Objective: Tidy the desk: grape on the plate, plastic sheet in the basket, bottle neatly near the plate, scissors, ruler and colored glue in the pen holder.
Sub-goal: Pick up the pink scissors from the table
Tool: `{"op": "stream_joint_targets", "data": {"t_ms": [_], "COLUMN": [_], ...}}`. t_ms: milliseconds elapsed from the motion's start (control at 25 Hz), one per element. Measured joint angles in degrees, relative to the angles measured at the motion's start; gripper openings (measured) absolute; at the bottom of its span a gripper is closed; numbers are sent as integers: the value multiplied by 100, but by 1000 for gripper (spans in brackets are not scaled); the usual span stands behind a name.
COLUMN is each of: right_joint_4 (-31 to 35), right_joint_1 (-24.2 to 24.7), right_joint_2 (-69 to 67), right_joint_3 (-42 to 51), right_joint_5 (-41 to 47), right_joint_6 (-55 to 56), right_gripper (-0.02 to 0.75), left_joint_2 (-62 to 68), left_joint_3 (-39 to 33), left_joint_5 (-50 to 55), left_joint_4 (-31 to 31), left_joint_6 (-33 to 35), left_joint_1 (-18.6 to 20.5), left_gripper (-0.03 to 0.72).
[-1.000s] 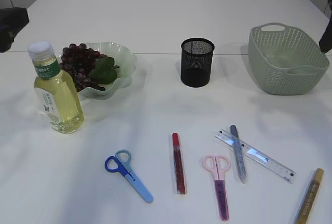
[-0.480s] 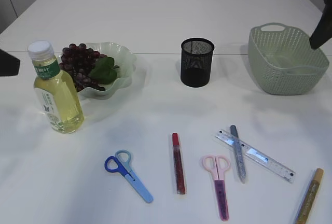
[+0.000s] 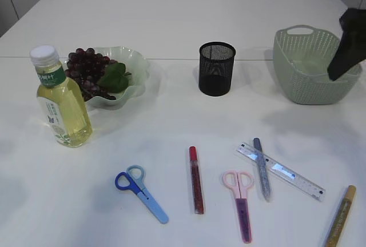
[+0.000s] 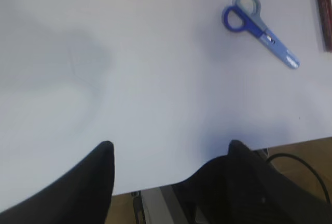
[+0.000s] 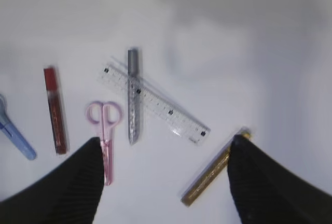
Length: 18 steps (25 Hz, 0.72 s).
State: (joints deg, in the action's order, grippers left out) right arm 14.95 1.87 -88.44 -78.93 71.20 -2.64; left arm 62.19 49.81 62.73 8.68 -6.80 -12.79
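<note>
A white counter [image 3: 171, 24] holds a half-tidied desk set, described left to right. At far left stands an upright bottle [image 3: 60, 98] of yellow liquid, just beside a pale green plate [image 3: 136, 67] carrying dark grapes [image 3: 86, 70]. The left gripper [image 4: 168, 164] hangs over the counter's near edge, jaws apart and empty. Blue scissors [image 3: 140, 192] lie flat: stiff, light, probably best pinched across the closed blades. Next come a slim red glue tube [image 3: 197, 179], pink scissors [image 3: 242, 201], and a silver glue tube [image 3: 262, 168] lying across a thin clear ruler [image 3: 286, 172], which likely must be cleared first. A gold glue tube [image 3: 341, 215] lies near the right edge. A black mesh pen holder [image 3: 217, 68] stands behind; a green basket [image 3: 303, 75] sits right. The right gripper [image 5: 163, 154] hovers above, jaws wide, empty.
</note>
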Motion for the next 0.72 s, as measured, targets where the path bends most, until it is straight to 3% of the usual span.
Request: {"op": "stream_joint_targets", "data": {"t_ms": [200, 400, 640, 720], "right_joint_4": [39, -603, -782, -614], "right_joint_1": [-798, -1570, -1696, -1696], "right_joint_2": [-1, -92, -304, -383], "right_joint_3": [261, 282, 286, 286], "right_joint_5": [0, -8, -34, -34], "right_joint_6": [9, -369, -503, -99], "right_gripper": [575, 575, 575, 575], "left_joint_2": [0, 0, 0, 0], "left_joint_3": [17, 17, 17, 17], "left_joint_5": [80, -34, -22, 1], "left_joint_4": [0, 0, 0, 29], "left_joint_6": [-22, -21, -21, -21], "left_joint_1": [0, 0, 0, 0], "left_gripper": [487, 487, 487, 487]}}
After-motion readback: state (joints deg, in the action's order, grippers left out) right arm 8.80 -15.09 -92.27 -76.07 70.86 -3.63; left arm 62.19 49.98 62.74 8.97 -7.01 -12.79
